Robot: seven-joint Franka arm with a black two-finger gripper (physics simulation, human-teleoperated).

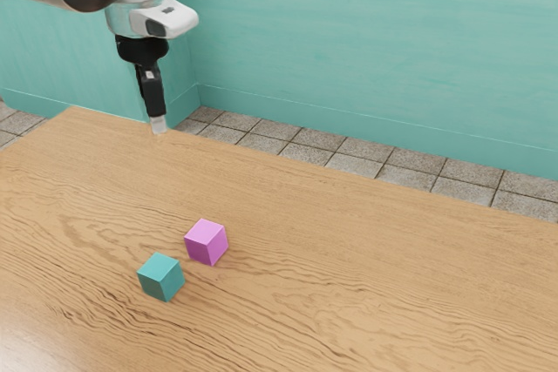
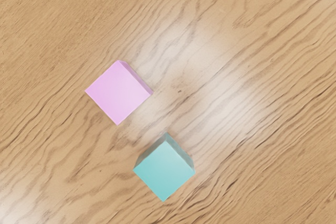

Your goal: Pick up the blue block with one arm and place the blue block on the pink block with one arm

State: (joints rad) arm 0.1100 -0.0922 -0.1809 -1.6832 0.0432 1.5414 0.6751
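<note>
The blue block (image 1: 161, 276), a teal-blue cube, rests on the wooden table (image 1: 366, 250) near the front, towards the exterior view's left. The pink block (image 1: 207, 242) sits just behind it and slightly to the right, a small gap between them. My gripper (image 1: 157, 125) hangs high above the table's far left part, well away from both cubes, pointing down with nothing in it. In the wrist view, the pink block (image 2: 119, 92) and the blue block (image 2: 164, 170) lie far below my hand, apart from each other on the wood.
A grey tiled floor strip (image 1: 392, 163) runs along the table's far edge, with a teal wall (image 1: 366, 41) behind it. Bare wood stretches around both cubes on all sides.
</note>
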